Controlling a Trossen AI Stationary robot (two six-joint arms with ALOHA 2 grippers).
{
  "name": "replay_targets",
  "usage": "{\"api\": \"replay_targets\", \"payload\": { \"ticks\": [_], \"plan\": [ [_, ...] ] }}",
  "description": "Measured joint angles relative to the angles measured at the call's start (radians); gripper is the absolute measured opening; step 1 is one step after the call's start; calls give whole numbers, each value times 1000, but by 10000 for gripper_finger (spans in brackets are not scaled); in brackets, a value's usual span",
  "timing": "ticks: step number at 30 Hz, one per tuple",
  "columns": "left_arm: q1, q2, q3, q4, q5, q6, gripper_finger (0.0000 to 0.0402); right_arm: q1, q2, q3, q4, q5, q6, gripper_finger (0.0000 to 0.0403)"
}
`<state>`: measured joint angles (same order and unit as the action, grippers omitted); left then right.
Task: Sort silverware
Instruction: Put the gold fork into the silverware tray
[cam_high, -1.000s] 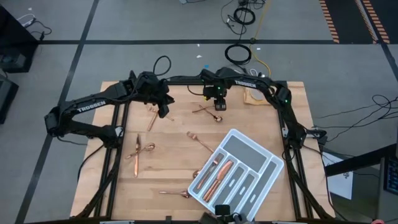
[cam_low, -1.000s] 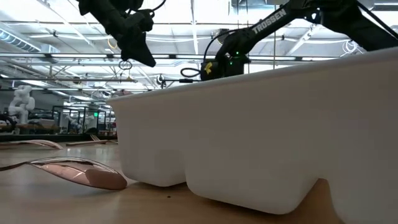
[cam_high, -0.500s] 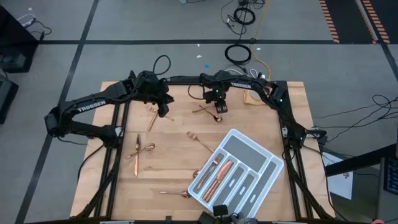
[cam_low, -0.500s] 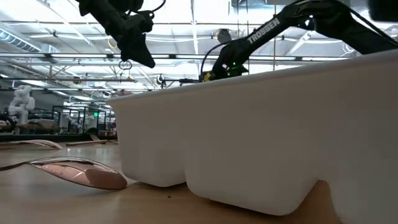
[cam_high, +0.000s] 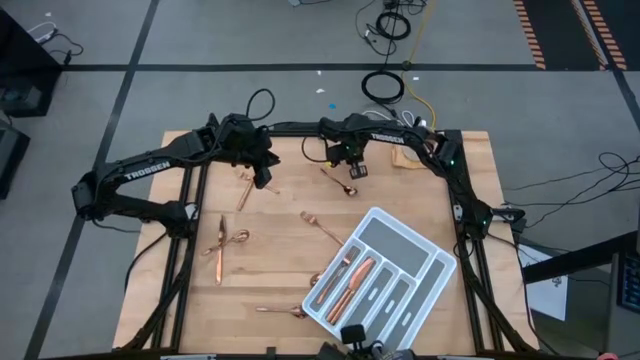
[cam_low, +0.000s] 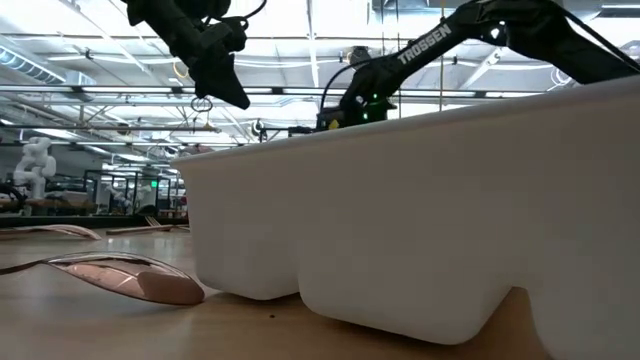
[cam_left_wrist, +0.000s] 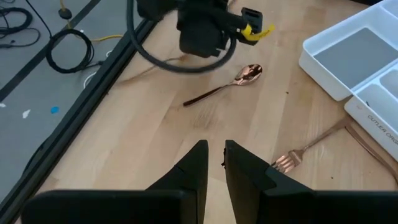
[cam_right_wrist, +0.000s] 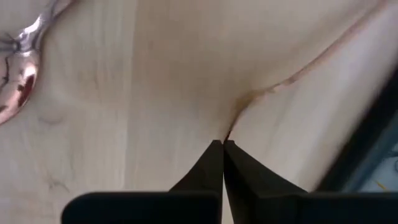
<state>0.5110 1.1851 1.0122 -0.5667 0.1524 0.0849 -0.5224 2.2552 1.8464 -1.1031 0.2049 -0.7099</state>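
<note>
Pinched tight, my right gripper (cam_right_wrist: 223, 144) clamps a thin copper handle (cam_right_wrist: 231, 127) over pale grained wood; my left gripper (cam_left_wrist: 215, 163) hovers narrowly parted. Beyond lie one glossy spoon (cam_left_wrist: 221, 87), one fork (cam_left_wrist: 305, 151), one white tray (cam_high: 383, 277).

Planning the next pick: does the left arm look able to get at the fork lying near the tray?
Probably yes: the fork lies flat on bare table, its handle end against the tray, just ahead of the left gripper.

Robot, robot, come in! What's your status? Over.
Right tool shut low beside a spoon, grip unclear. Left tool waits, empty. Some silverware already in tray. Nothing blocking.
</note>
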Motion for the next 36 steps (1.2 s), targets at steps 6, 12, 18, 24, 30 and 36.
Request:
{"api": "replay_targets", "payload": {
  "ticks": [6, 12, 18, 24, 30, 36],
  "plan": [
    [0, 0, 0, -2, 0, 0, 59, 0, -26, 85, -52, -18, 45, 0],
    [0, 0, 0, -9, 0, -1, 59, -2, -32, 159, -71, -54, 87, 6],
    [1, 0, 0, -30, 0, -24, 59, -101, -30, 155, -70, -320, 436, 67],
    [8, 0, 0, -25, 10, -50, 59, -171, -29, 153, -73, -441, 836, 152],
    [8, 0, 0, -24, 13, -49, 59, -170, -29, 153, -89, -337, 1010, 201],
    [8, 0, 0, -15, 16, -48, 59, -190, -29, 153, -95, -330, 1196, 210]
  ]
}}
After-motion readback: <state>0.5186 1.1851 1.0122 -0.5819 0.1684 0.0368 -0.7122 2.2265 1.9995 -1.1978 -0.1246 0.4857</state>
